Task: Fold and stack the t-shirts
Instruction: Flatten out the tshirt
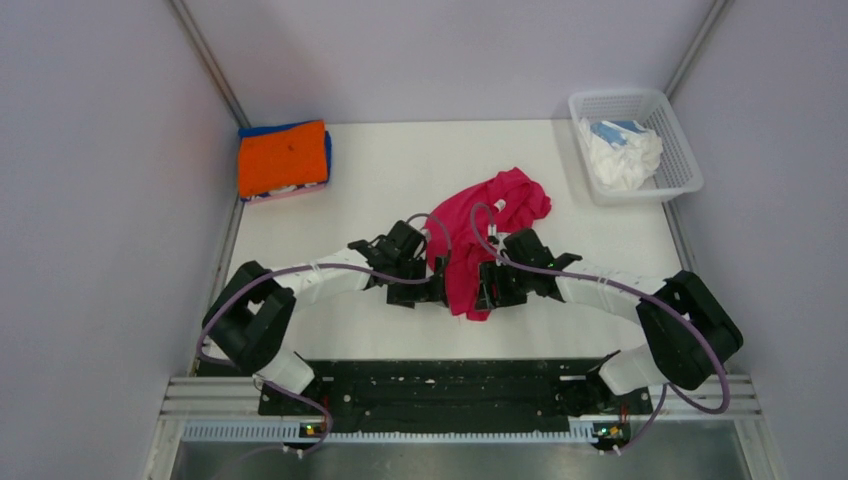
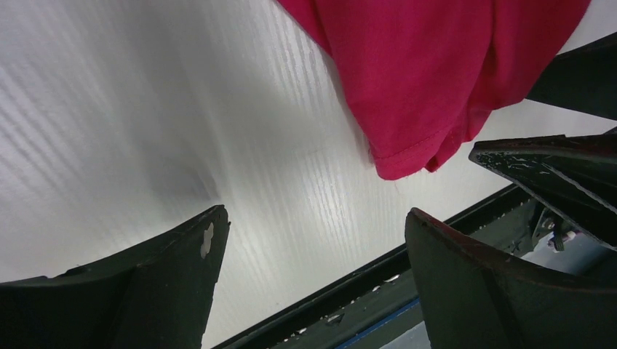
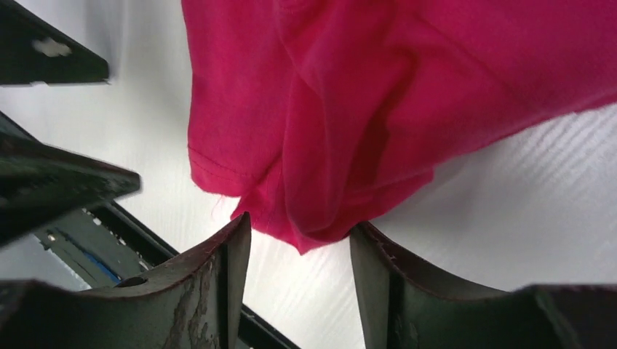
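Here the left gripper (image 2: 316, 218) stands wide, nothing between its fingers, low over the table (image 1: 380, 170) just left of the crimson-pink t-shirt (image 1: 462, 265). The right gripper (image 3: 300, 225) is narrower, its fingertips (image 3: 236, 240) either side of the shirt's lowest fold; whether they pinch the cloth cannot be told. Both arms reach inward from their bases, elbows out, wrists meeting near the table's middle with the shirt's near end between them

The left wrist view shows a hemmed edge of the shirt hanging clear of that gripper, with the other gripper's dark fingers at the right margin. The right wrist view shows the cloth bunched in folds down to its fingertips. Only the top view shows the shirt whole: crumpled, running from the grippers toward the far right

At the far left corner lies a folded orange t-shirt (image 1: 282, 157) on a blue one (image 1: 262, 130). At the far right a white mesh basket (image 1: 685, 165) holds crumpled white (image 1: 630, 160) and pale blue cloth (image 1: 612, 128). The table is white, walled by pale grey panels (image 1: 100, 200), with a black rail (image 1: 450, 395) along its near edge
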Robot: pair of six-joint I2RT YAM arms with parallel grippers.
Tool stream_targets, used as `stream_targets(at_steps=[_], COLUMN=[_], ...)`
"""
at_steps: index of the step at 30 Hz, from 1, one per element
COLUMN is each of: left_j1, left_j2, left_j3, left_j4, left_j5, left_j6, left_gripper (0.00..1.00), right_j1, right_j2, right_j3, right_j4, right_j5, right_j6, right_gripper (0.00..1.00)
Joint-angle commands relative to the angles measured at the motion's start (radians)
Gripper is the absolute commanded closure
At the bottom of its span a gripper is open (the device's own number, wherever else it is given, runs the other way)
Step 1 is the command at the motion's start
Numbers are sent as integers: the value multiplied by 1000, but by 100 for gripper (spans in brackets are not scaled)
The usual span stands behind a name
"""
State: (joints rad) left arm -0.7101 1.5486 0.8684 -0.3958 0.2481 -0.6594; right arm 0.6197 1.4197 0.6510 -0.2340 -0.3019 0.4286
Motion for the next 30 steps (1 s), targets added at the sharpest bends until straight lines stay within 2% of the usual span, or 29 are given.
stream_targets(at_steps=[1,4,7,8,10,17,20,28,29,30], left_j1=[-62,-93,-104,-103,-106,-142,-159,-211,-215,-221], left_j2=[83,147,192,206,225,257,285,356,364,374], left_j3=[92,154,200,206,216,231,244,330,347,368], left_j4=[48,19,-10,-9,-5,-22,-49,-186,-212,-249], left_j5=[21,-7,-34,-36,-33,-78,-107,-282,-328,-383], left_j6=[-25,-14,-9,-11,-9,-10,-33,-50,-57,-64], left_gripper=[6,8,12,13,17,42,44,58,65,83], right_j1=[5,5,5,4,5,-12,-37,-114,-116,-122], right_j2=[64,41,-23,-44,-86,-150,-180,-229,-241,-253], right_j3=[-2,-6,-9,-11,-15,15,24,33,32,31], right_j4=[65,36,-19,-36,-61,-102,-104,-98,-101,-107], right_j5=[-39,19,99,117,151,170,201,233,256,277], right_j6=[-2,6,8,10,24,32,36,37,33,26], right_gripper=[56,83,98,100,100,100,100,100,100,100])
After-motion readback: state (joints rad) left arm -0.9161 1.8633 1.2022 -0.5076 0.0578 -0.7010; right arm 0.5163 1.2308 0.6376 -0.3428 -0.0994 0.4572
